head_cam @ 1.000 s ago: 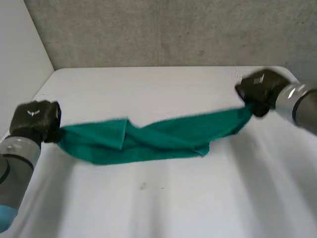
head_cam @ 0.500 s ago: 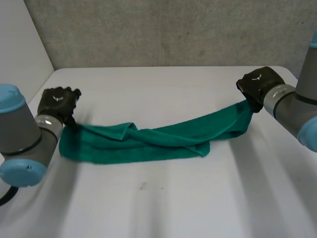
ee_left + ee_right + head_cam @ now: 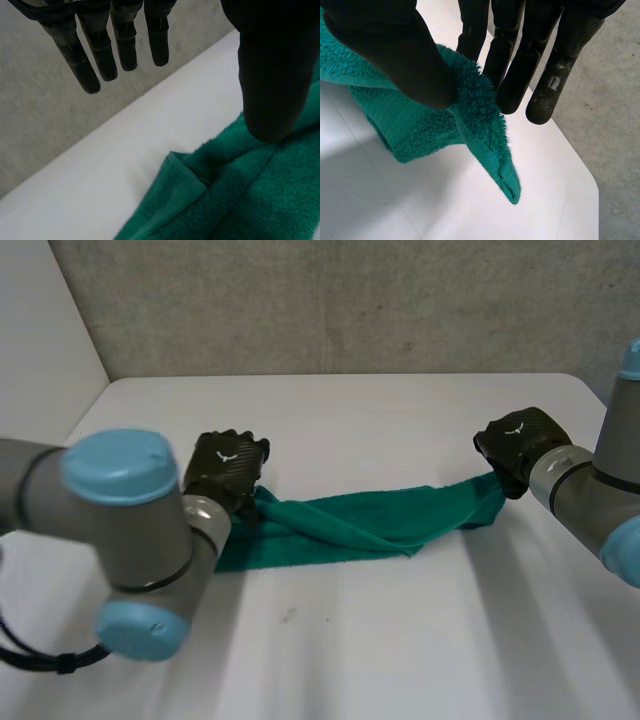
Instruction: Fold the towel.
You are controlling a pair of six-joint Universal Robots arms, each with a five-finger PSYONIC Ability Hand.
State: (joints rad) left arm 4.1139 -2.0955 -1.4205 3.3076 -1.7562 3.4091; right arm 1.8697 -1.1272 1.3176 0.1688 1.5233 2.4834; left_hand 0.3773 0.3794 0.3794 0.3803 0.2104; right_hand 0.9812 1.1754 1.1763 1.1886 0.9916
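Note:
A green towel point(image 3: 360, 525) lies bunched and twisted in a long strip across the middle of the white table point(image 3: 380, 640). My left hand point(image 3: 228, 470) hovers over the towel's left end with its fingers point(image 3: 102, 47) straight and spread, holding nothing; the towel point(image 3: 235, 200) lies loose below its thumb. My right hand point(image 3: 520, 445) pinches the towel's right end, lifted a little off the table. In the right wrist view the thumb point(image 3: 395, 55) presses the towel's corner point(image 3: 480, 110) against the fingers point(image 3: 515, 60), and the tip of the cloth hangs down.
A grey wall point(image 3: 340, 300) rises behind the table's far edge. My left arm's grey joint and blue cap point(image 3: 120, 530) bulk large over the table's left part. The table's right edge point(image 3: 580, 170) runs close beside my right hand.
My left hand has let go of the towel's left end and swung right toward the middle. The left end now lies on the table, the strip shorter. The right hand still holds.

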